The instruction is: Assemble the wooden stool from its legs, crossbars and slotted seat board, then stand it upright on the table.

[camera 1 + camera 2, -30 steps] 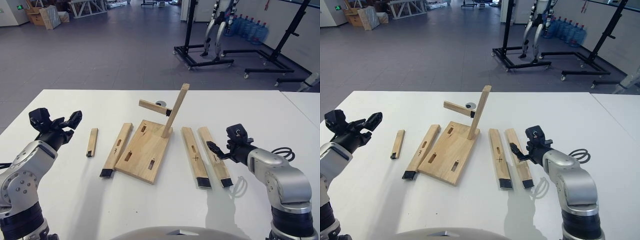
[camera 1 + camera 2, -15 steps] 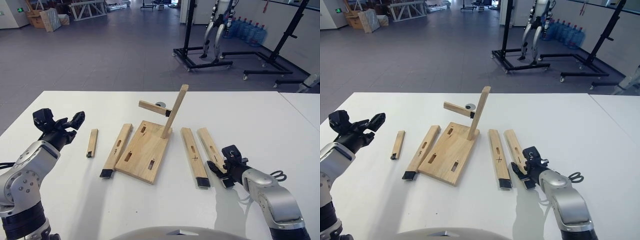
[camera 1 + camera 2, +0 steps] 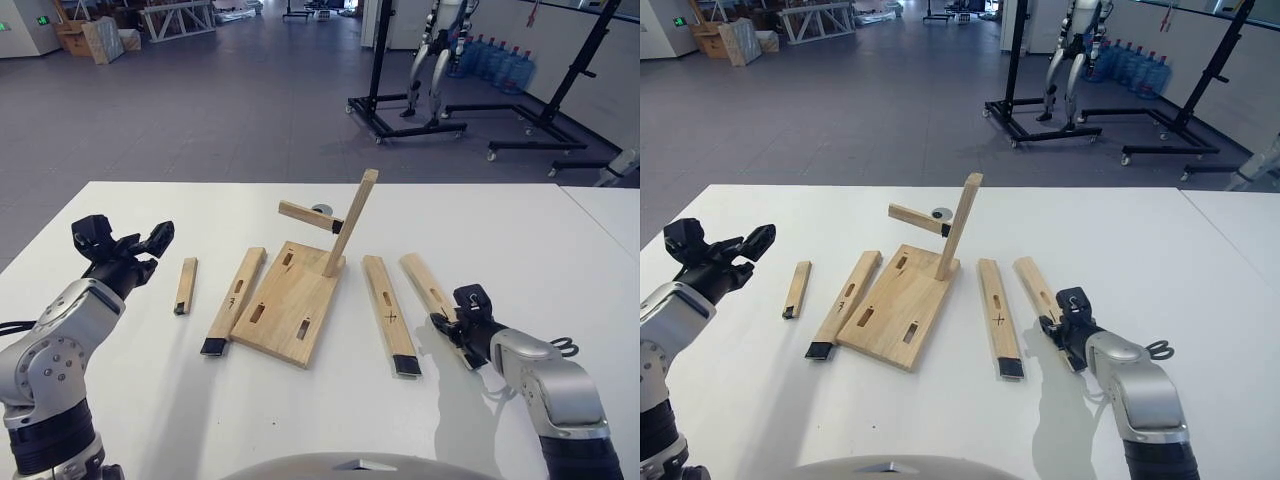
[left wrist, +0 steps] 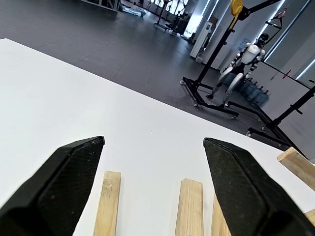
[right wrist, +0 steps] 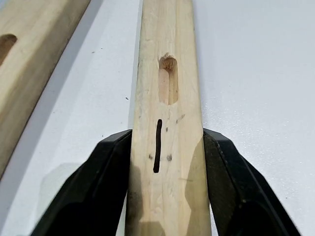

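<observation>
The slotted seat board [image 3: 290, 305] lies flat at mid-table. One leg [image 3: 352, 222] stands upright in its far slot, and a crossbar [image 3: 305, 213] sticks out sideways from that leg. To the board's left lie another leg [image 3: 233, 298] and a short crossbar [image 3: 184, 285]. Right of the board a leg marked with a cross [image 3: 388, 313] lies flat. My right gripper [image 3: 457, 334] is shut on the middle of the rightmost leg [image 3: 428, 287]; its fingers [image 5: 98, 182] press both sides of the leg [image 5: 168, 113]. My left gripper [image 3: 125, 245] hovers open at the far left, left of the short crossbar [image 4: 108, 206].
A small round grey object [image 3: 321, 209] lies behind the upright leg. Bare white table [image 3: 520, 240] stretches right of the parts and along the front edge. A second table [image 3: 610, 215] adjoins at the right.
My right gripper dropped from above the rightmost leg to its middle and shut on it; the leg's near end swung slightly right. The left gripper drifted a little to the right.
</observation>
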`<action>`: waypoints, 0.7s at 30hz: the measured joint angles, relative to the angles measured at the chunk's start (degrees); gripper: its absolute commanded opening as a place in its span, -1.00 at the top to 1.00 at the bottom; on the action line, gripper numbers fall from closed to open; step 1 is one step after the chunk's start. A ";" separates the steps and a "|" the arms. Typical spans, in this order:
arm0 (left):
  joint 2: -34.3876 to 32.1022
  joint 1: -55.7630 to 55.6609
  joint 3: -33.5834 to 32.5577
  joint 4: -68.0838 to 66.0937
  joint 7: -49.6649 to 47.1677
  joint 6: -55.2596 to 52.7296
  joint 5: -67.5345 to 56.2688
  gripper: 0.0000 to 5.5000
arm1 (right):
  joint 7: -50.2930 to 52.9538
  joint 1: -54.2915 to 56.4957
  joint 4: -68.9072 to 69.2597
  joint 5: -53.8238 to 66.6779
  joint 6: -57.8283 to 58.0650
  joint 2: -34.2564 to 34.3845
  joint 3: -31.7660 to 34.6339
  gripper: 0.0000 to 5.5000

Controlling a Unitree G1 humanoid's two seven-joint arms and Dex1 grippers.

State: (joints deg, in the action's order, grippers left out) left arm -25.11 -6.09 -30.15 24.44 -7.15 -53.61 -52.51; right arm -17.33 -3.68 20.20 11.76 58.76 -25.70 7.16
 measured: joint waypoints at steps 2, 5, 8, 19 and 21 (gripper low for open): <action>0.00 -0.52 0.07 -0.02 0.01 0.02 0.17 -0.34 | -0.06 1.44 -1.38 0.74 0.47 0.08 1.11 0.25; -0.15 -0.80 1.09 -0.04 0.75 0.03 1.31 -0.34 | -0.09 5.82 -4.87 4.25 4.45 2.07 6.26 0.25; -1.41 -1.81 1.52 -0.04 5.11 0.03 0.59 -0.34 | -0.77 14.21 -11.38 7.37 2.60 1.80 12.15 0.25; -6.47 -21.39 0.32 -6.47 18.83 -0.21 -26.69 -0.34 | -13.47 48.00 -11.92 31.24 -0.57 -4.77 19.35 0.25; -3.66 -26.24 3.77 -7.99 18.56 -0.04 -31.30 -0.34 | -14.63 50.69 -8.07 38.89 3.54 -2.50 17.48 0.25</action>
State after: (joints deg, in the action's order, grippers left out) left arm -28.77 -32.33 -26.37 16.44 11.41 -53.65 -83.81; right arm -31.96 47.01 12.13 50.65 62.29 -28.20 24.64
